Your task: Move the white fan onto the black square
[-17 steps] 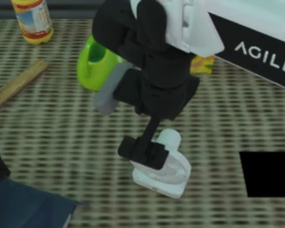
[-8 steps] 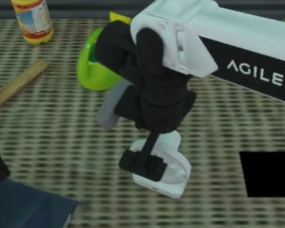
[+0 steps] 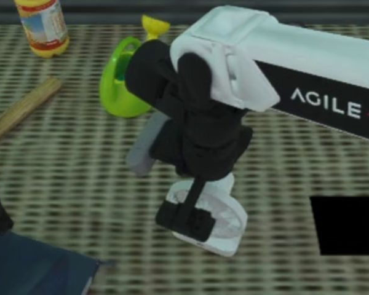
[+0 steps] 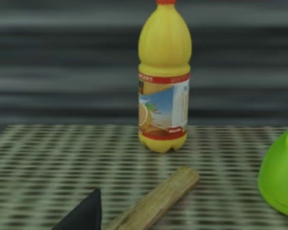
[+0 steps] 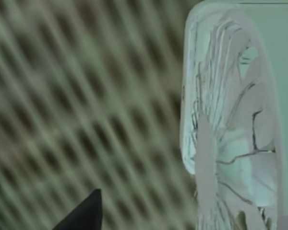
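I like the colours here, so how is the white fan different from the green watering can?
The white fan is pale and see-through at its grille; the green watering can is bright and solid. The fan lies under the right gripper; the can stands farther back, partly hidden by the arm. Both sit on the woven table.

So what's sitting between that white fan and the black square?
Nothing: in the top view, only bare woven table separates the white fan from the black square.

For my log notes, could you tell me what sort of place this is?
Probably a simulated tabletop workspace: a woven-patterned table strewn with household items, a yellow juice bottle and a green watering can, while the right hand is at the white fan.
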### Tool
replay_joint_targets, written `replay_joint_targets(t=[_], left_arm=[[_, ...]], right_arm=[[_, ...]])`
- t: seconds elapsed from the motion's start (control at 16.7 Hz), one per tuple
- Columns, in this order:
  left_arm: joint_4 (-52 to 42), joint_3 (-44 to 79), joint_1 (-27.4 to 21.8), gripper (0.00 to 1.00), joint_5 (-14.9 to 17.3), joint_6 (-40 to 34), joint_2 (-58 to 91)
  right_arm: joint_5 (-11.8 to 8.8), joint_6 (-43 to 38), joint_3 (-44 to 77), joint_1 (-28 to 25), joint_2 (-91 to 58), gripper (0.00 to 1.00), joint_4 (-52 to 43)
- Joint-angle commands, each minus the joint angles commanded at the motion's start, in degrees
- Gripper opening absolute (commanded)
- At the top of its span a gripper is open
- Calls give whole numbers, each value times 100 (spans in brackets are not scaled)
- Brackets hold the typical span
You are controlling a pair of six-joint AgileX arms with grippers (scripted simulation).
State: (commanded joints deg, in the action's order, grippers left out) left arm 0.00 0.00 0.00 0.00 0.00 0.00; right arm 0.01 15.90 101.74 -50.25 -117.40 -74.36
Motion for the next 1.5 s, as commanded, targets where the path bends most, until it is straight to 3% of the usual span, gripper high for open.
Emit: replay_joint_targets(t=[0.72,1.32,1.5], left_arm=[[0,0,0,100,0,0,0],[0,0,0,100,0,0,0],[0,0,0,100,0,0,0]], right_arm=[[0,0,0,0,0,2,0],[7,6,27,14,31,0,-24],[8,11,454,-10,-19,0,-425]])
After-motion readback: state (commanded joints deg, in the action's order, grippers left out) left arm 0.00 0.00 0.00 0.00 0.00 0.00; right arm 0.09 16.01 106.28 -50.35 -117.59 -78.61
